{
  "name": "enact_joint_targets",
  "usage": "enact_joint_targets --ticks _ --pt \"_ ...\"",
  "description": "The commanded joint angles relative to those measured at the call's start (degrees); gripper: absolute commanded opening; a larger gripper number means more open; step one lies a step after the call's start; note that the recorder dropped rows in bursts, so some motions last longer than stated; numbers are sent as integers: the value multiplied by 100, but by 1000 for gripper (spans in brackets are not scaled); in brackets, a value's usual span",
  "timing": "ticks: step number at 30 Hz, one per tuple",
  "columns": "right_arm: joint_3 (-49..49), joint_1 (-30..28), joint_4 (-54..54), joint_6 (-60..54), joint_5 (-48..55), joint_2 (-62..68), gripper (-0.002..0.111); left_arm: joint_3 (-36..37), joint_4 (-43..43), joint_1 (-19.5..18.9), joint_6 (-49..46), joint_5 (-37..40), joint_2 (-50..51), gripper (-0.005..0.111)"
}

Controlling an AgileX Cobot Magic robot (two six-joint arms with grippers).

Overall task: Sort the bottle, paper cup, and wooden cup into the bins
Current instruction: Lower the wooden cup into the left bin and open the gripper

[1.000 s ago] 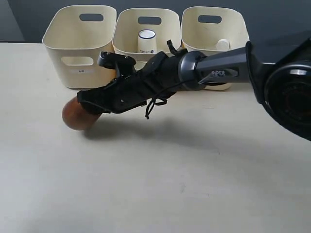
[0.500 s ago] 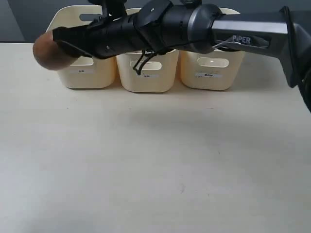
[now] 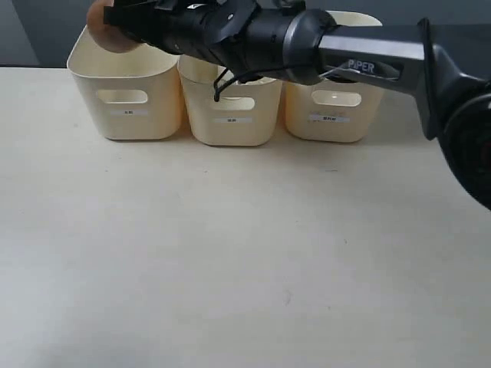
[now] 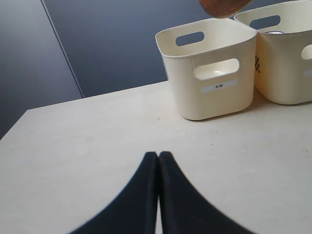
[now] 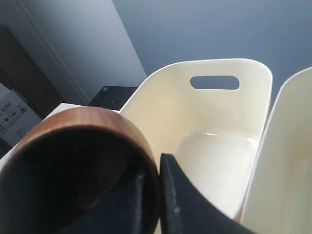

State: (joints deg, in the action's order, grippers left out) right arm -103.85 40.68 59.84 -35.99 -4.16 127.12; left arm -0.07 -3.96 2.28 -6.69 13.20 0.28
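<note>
The wooden cup hangs over the rim of the left bin, dark brown and rounded. My right gripper reaches across from the right and is shut on it. In the right wrist view one finger is inside the wooden cup and the other outside its wall, the right gripper above that bin's bare floor. My left gripper is shut with nothing in it, well above the table, facing the left bin and the wooden cup. The arm hides the paper cup and bottle.
The middle bin and right bin stand in a row beside the left one at the back of the cream table. The black right arm stretches across above the middle and right bins.
My right arm has lifted the wooden cup off the table in front of the left bin and carried it up and back to above that bin's rim.
</note>
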Motion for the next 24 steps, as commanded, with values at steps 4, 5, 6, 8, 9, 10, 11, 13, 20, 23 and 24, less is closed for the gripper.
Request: enact_joint_targets --ticks 4,5,6,8,9,10,11,13,20,23,24 --pt "-783 -5 -153 -51 -38 638 5 7 0 18 11 -31 -28 0" --pt "-879 -5 -153 -51 -25 723 11 7 0 18 11 -31 -28 0" --pt "-941 -5 -153 -51 -12 791 16 7 0 18 11 -31 -28 0" --pt "-1016 -5 -153 -51 60 866 35 7 0 18 11 -31 -28 0" --pt "-1016 -5 -153 -51 60 869 43 7 0 18 11 -31 -28 0" --pt "-1016 -5 -153 -51 74 869 52 7 0 18 11 -31 -28 0" --pt "-1016 -5 -153 -51 87 869 59 7 0 18 11 -31 -28 0" --pt "-1016 -5 -153 -51 126 869 64 7 0 18 11 -31 -28 0" --pt "-1016 -5 -141 -51 386 869 64 7 0 18 11 -31 -28 0" --pt "-1016 -5 -141 -51 592 869 64 7 0 18 11 -31 -28 0" --pt "-1016 -5 -141 -51 687 857 64 7 0 18 11 -31 -28 0"
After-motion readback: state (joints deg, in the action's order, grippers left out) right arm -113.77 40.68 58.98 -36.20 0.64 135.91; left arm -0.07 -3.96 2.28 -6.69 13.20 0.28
